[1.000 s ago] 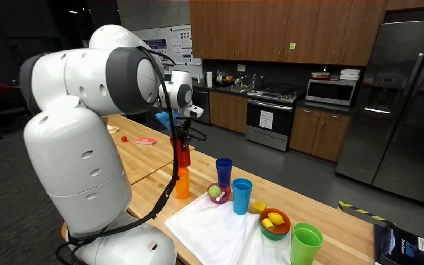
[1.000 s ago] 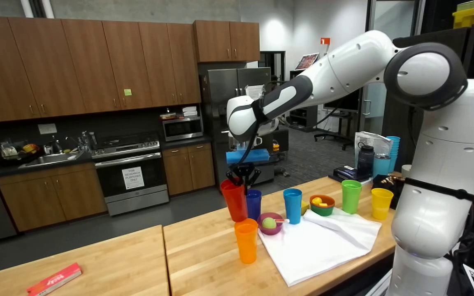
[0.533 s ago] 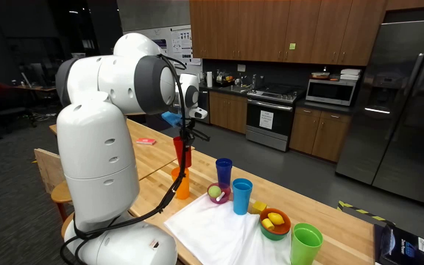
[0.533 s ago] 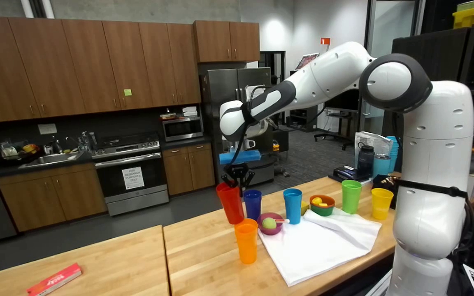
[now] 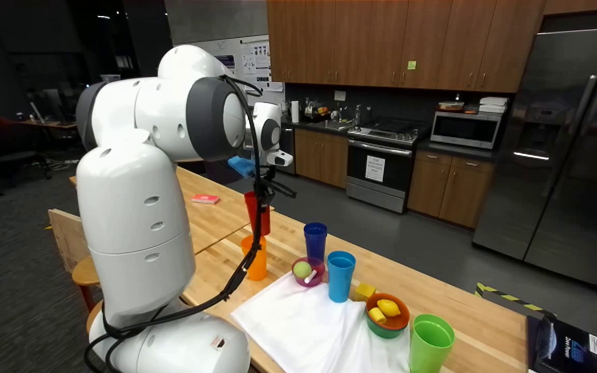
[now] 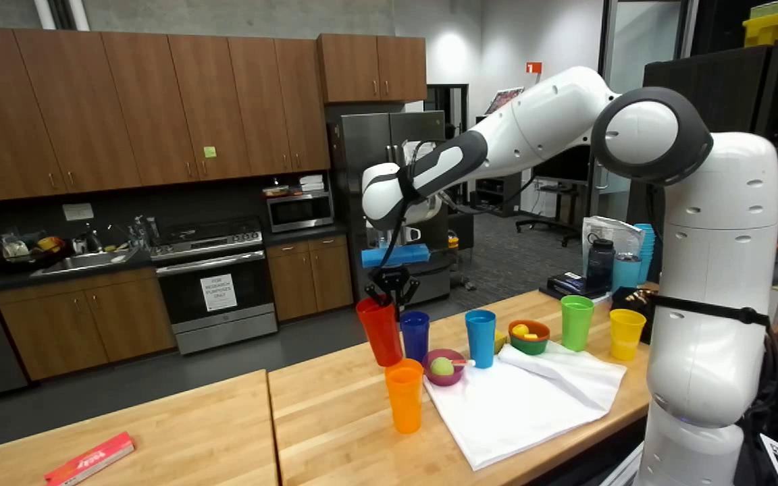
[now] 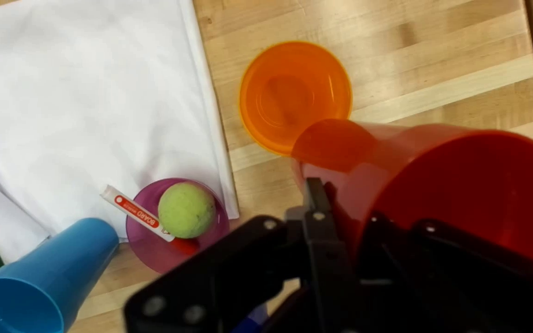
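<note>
The jaws are closed on the wall of a red cup (image 6: 381, 332), one jaw inside its mouth and one outside. The cup hangs tilted at the centre of an exterior view, above the table (image 6: 335, 405); in the wrist view its mouth fills the right side. There, its base overlaps the rim of an orange cup (image 7: 294, 90) at upper centre; contact between the two cannot be determined. The orange cup stands upright on the table. In an exterior view a dark blue cup (image 6: 415, 336) stands just right of the red one. Lower left of centre in the wrist view, a purple bowl (image 7: 148, 252) contains a green ball (image 7: 186, 210) and a marker (image 7: 139, 213), the marker projecting over the rim. A light blue cup (image 7: 58, 268) stands at lower left. White cloth (image 7: 77, 92) covers the table at upper left, partly creased. In an exterior view, toward the lower right, are a yellow block (image 5: 365, 291), a green bowl (image 5: 383, 330) with orange interior holding a lemon (image 5: 388, 307), and a green cup (image 5: 429, 344).
</note>
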{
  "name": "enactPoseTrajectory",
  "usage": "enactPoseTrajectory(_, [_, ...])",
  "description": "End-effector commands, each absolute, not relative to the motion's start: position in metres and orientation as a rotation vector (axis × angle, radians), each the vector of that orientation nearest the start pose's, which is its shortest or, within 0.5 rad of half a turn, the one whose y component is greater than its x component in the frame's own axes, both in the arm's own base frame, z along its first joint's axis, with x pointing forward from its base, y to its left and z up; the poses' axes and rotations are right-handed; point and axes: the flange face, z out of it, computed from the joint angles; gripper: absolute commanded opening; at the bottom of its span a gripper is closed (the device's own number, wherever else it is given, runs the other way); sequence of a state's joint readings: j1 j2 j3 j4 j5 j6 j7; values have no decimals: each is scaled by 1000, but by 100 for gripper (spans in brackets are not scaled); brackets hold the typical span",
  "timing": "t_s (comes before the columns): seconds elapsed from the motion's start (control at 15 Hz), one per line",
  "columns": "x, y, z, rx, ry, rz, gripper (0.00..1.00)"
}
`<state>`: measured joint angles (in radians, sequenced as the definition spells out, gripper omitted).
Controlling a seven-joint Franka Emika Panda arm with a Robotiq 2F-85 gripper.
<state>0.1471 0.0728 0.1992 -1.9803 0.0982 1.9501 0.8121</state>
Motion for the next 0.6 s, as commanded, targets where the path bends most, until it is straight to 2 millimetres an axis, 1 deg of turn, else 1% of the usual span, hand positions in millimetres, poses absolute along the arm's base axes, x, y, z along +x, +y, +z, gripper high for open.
enactPoseTrajectory(0.0, [497,179,422,-2995,769,243,2])
enactPoseTrajectory(0.13, [484,170,420,-2980,785,246,2])
enactPoseTrajectory(0.27, [472,156,422,-2956,800,259,2])
enactPoseTrajectory(0.4, [458,150,420,-2940,805,262,2])
enactPoseTrajectory(0.53, [449,140,422,-2929,806,253,2])
